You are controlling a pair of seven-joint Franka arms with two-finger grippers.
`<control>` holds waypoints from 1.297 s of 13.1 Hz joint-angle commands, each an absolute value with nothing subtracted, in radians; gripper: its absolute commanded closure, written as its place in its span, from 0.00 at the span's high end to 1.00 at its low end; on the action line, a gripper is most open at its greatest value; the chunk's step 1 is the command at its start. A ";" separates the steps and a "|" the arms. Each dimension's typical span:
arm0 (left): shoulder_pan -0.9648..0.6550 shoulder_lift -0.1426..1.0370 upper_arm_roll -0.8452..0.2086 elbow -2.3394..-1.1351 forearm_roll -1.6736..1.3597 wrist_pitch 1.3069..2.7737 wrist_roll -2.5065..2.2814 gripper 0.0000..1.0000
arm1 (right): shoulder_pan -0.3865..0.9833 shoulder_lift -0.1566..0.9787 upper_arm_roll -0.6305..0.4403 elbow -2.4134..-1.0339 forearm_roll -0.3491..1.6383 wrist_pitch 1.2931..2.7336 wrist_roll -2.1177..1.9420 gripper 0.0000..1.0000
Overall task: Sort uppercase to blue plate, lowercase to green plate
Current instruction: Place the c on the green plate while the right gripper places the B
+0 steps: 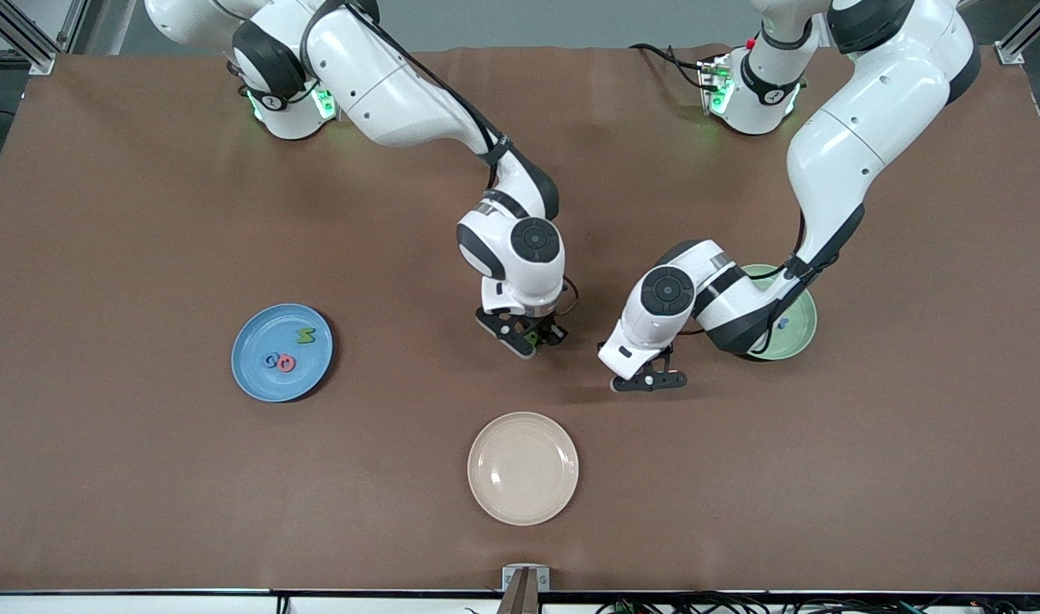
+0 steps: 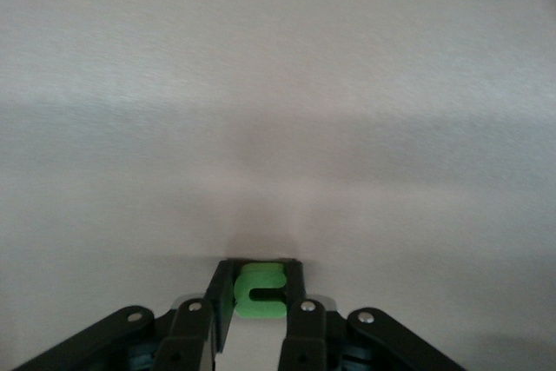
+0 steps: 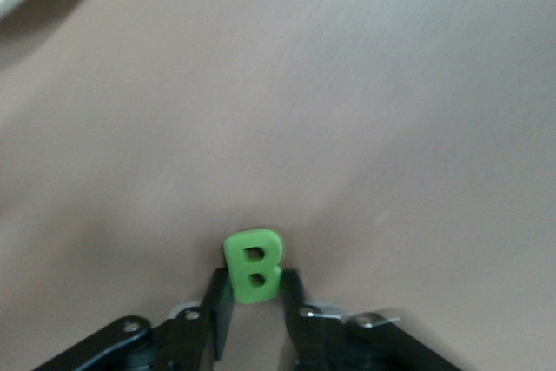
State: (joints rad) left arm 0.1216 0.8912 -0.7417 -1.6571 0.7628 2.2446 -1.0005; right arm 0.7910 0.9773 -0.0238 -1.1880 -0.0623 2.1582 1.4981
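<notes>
We have both arms carrying a letter over the bare middle of the brown table [image 1: 144, 477]. Our right gripper [image 3: 254, 294] pinches the green B [image 3: 253, 265], a capital, so it belongs on the blue plate [image 1: 255, 375] toward the right arm's end, where a green, a blue and a red letter already lie. Our left gripper [image 2: 259, 294] clamps a green lowercase letter [image 2: 259, 291], due for the green plate [image 1: 799, 337] half hidden under the left arm. The cream plate [image 1: 523, 468] nearest the front camera sits empty. A cloth-like brown cover spans the table; metal framing edges the room.
</notes>
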 commanded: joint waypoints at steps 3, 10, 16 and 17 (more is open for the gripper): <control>0.438 0.831 -1.029 -1.823 0.755 2.116 -0.945 0.08 | 0.658 0.859 -0.012 -1.229 -0.077 1.884 1.304 0.00; 0.885 0.830 -1.298 -2.126 0.925 2.039 -0.821 0.08 | 0.404 0.518 -0.014 -1.708 -0.123 1.957 0.946 0.00; 1.112 0.841 -1.376 -2.279 1.057 2.051 -0.703 0.08 | 0.047 0.302 -0.012 -2.113 -0.123 2.259 0.484 0.00; 1.126 0.844 -1.376 -2.292 1.083 2.057 -0.703 0.08 | 0.010 0.305 -0.011 -2.155 -0.121 2.339 0.442 0.00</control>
State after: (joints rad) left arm 1.0963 0.8578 -1.3581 -2.2488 1.0332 2.0380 -0.7045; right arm 0.0796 0.3431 -0.0403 -2.0342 -0.1067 2.2151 0.5032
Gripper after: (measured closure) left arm 0.722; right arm 0.749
